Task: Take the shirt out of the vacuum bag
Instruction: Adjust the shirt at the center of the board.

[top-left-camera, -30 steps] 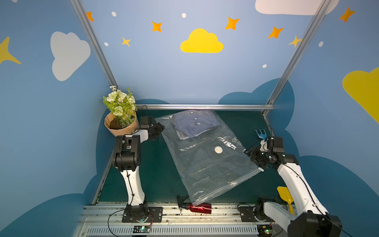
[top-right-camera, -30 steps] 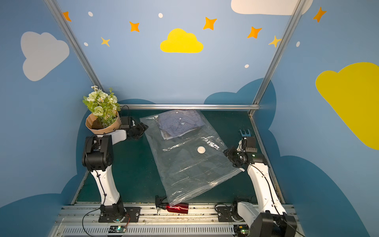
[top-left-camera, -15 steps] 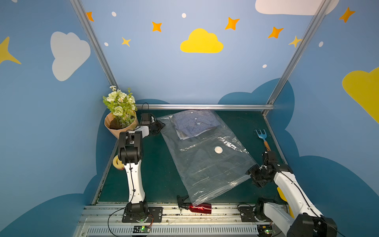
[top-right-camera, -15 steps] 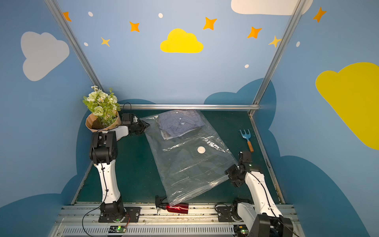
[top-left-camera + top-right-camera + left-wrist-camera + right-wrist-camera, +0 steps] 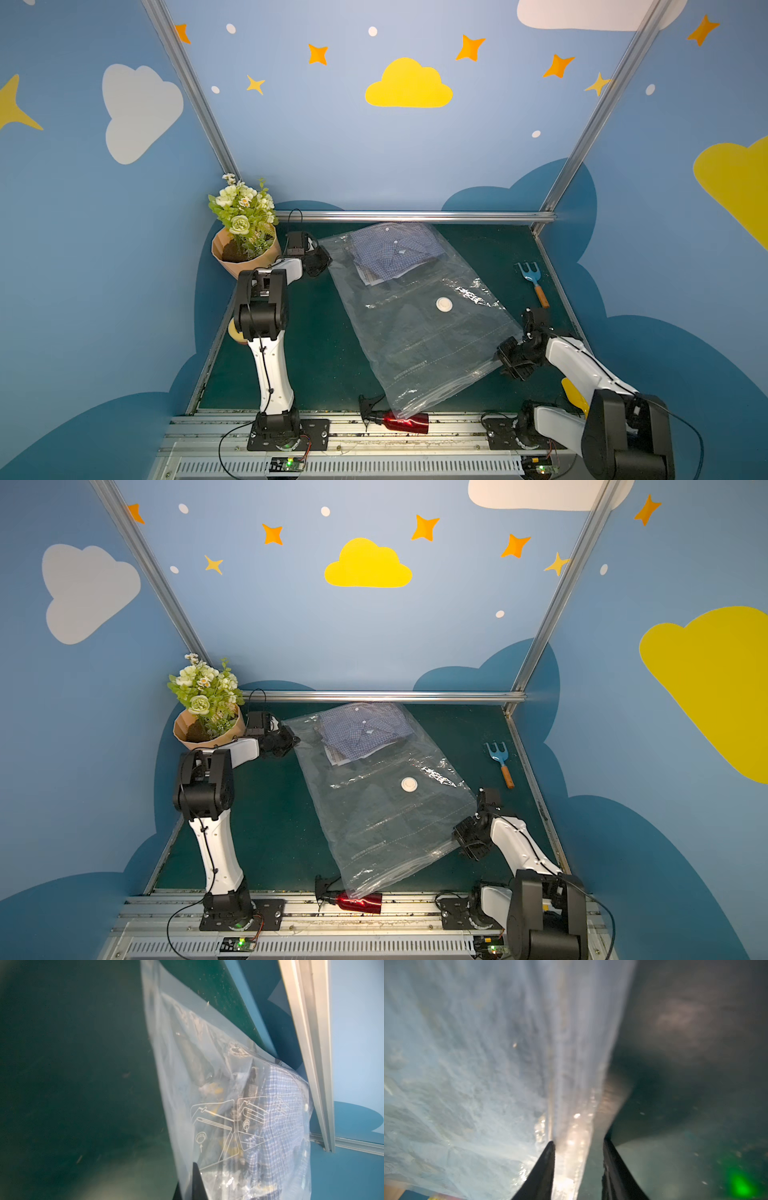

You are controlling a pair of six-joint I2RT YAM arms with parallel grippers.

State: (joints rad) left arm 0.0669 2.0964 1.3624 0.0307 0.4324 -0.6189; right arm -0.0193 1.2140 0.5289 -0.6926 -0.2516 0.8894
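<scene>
Blue walls (image 5: 332, 158) — painted clouds (image 5: 408, 85), orange stars (image 5: 318, 54), silver frame rails (image 5: 415, 216), dark green tabletop (image 5: 324, 353).

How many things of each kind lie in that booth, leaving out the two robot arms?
Clear plastic vacuum bag: 1
Blue checked shirt, inside the bag: 1
Paper-wrapped pot of white flowers: 1
Blue garden fork with wooden handle: 1
Red metallic bottle, at the near edge: 1
Partly hidden: yellow piece, pale round piece: 2
Total: 7

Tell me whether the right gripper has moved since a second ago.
Yes: the right gripper moved away from the blue fork, toward the near rail, along the vacuum bag.
</scene>
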